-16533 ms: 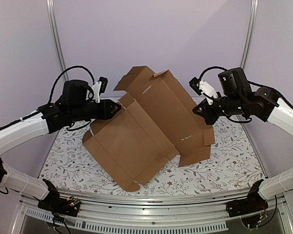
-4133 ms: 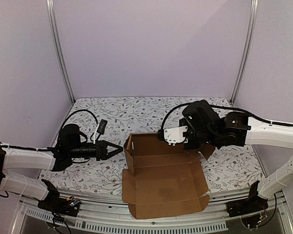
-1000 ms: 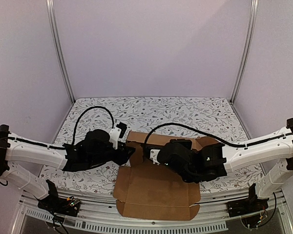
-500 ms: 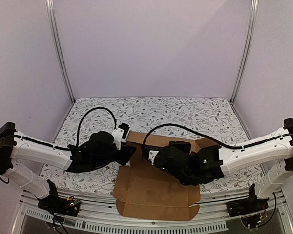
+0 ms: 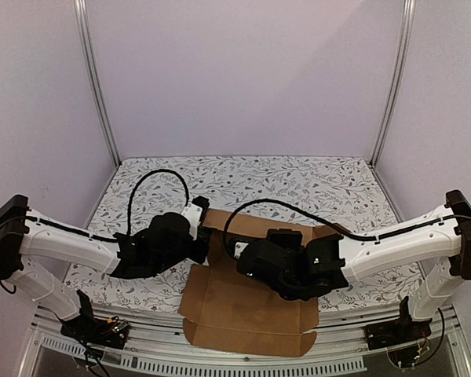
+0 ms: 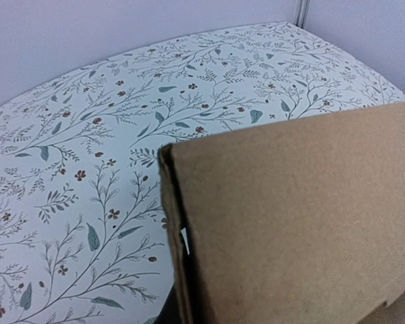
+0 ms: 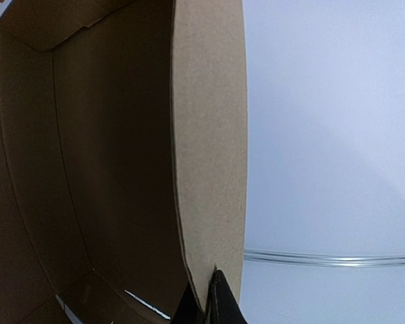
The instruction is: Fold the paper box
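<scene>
The paper box (image 5: 247, 310) is plain brown cardboard, half formed, with its wide flap lying flat toward the table's near edge. My left gripper (image 5: 202, 245) is against the box's left wall. In the left wrist view that wall (image 6: 297, 216) fills much of the frame and hides my fingers. My right gripper (image 5: 249, 263) reaches across the box interior from the right. In the right wrist view its black fingertips (image 7: 223, 304) pinch the edge of an upright cardboard wall (image 7: 209, 135), one on each side.
The table wears a white floral cloth (image 5: 298, 181), also seen in the left wrist view (image 6: 88, 169). Metal posts (image 5: 94, 86) (image 5: 392, 86) stand at the back corners before lilac walls. A metal rail (image 5: 220, 363) runs along the near edge.
Both grippers have shifted closer together at the box's left wall. The box's front flap has slid slightly to the left.
</scene>
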Controlling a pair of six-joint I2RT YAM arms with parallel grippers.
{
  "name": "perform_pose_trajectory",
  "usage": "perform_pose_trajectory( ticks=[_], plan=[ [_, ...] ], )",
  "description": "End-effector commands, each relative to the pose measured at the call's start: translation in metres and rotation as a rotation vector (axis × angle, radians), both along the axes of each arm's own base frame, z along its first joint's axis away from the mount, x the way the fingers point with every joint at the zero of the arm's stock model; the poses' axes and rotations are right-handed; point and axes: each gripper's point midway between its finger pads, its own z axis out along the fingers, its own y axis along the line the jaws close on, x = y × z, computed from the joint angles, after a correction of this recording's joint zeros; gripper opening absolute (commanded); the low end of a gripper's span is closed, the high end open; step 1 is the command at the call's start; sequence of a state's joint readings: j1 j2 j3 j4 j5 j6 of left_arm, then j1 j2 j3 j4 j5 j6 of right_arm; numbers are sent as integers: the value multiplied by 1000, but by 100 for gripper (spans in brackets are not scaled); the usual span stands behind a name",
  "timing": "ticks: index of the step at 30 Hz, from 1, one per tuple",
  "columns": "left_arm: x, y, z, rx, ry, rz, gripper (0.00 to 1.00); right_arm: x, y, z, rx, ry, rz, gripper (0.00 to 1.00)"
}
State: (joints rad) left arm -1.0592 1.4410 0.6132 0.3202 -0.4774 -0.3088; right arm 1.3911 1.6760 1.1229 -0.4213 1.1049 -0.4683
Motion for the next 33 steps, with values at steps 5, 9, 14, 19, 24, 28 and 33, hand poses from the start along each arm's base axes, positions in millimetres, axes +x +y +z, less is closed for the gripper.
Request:
perform_pose_trajectory(
  ticks=[5, 9, 14, 19, 24, 28, 33],
  plan=[
    [-8, -30, 22, -28, -45, -107, 0, -28, 7, -50, -41, 278, 102, 21],
    [-7, -35, 23, -6, -59, -129, 0, -38, 21, -28, 80, 346, 137, 36],
    [-9, -47, 26, 13, -79, -188, 0, -64, 39, 10, 337, 502, 280, 54],
    [-10, -57, 28, 25, -91, -243, 0, -62, 30, 62, 558, 536, 320, 61],
    [-16, -69, 25, 38, -79, -334, 0, -52, 25, 90, 698, 543, 318, 62],
    [-20, -75, 22, 18, -57, -393, 0, -31, 26, 96, 838, 584, 263, 49],
    [-16, -81, 17, 0, -21, -397, 0, -20, 40, 92, 941, 631, 235, 13]
  ],
)
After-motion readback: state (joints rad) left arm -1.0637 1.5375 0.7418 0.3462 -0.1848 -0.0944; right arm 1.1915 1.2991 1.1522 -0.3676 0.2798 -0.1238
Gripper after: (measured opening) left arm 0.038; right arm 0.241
